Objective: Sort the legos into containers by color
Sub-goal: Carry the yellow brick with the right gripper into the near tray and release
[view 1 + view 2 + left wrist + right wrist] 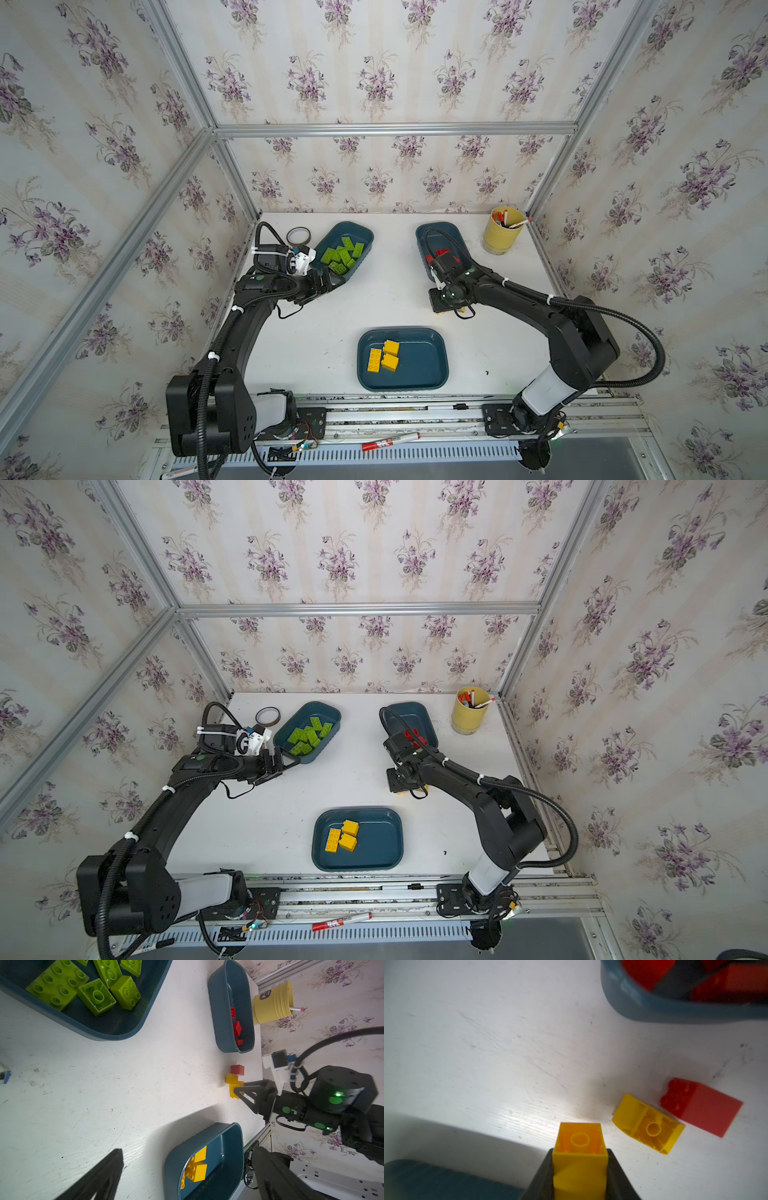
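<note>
My right gripper [580, 1167] is shut on a yellow lego [580, 1159], held low over the table with its hollow underside facing the wrist camera. Close by lie another yellow lego [649, 1125] and a red lego [702, 1105], just outside the container [643, 1007] of red legos. My left gripper [188, 1153] stands open and empty by the near end of the container [351, 226] holding several green legos [343, 255]. Three yellow legos [384, 355] lie in the front container [419, 365].
A pale yellow cup [503, 235] with pens stands at the back right corner. A tape roll [298, 237] lies at the back left beside the green container. A red marker [390, 441] rests on the front rail. Aluminium frame posts and papered walls enclose the table.
</note>
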Controlling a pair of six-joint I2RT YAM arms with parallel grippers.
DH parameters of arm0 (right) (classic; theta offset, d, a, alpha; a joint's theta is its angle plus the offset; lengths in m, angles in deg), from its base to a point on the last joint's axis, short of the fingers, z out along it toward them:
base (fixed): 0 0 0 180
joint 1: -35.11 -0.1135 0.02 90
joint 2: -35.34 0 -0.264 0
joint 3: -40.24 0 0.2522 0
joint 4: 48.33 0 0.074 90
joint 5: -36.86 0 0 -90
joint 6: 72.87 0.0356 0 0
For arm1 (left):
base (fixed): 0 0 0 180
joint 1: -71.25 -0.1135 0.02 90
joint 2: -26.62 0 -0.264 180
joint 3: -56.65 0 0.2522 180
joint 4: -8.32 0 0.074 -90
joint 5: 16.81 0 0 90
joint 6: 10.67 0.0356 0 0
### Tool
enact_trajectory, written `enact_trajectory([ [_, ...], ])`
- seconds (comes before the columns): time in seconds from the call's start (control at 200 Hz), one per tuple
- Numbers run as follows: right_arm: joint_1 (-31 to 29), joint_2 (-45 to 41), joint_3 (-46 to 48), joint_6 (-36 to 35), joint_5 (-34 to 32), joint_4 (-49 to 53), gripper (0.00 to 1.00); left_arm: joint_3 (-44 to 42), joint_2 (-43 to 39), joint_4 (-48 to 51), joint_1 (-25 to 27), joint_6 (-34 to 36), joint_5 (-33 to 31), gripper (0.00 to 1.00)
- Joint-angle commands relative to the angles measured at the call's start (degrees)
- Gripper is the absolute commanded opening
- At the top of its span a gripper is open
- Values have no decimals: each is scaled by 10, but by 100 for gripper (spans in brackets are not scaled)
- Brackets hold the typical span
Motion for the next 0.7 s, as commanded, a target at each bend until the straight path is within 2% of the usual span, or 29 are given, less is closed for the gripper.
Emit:
enact_trajectory([
  [0.0, -9, -41, -5, -85, 54, -5, 24, 3, -2, -4, 0, 1, 10, 99],
  [0.095, -38, -103, 30, -168, 89, -35, 24, 2, -2, -5, 0, -1, 8, 99],
  [0.18, -58, -151, 64, -207, 165, -57, 24, 2, -3, -4, 1, 0, 11, 99],
  [0.255, -83, -185, 94, -239, 205, -67, 24, 1, -3, -4, 0, 0, 10, 99],
  [0.375, -149, -197, 137, -305, 187, -70, 26, 3, 0, -4, 2, -2, 10, 99],
  [0.48, -189, -171, 153, -315, 173, -88, 28, 5, 1, -4, 7, -4, 7, 99],
  [0.695, -196, -163, 150, -303, 136, -116, 63, 2, -2, -5, 9, -7, 8, 99],
])
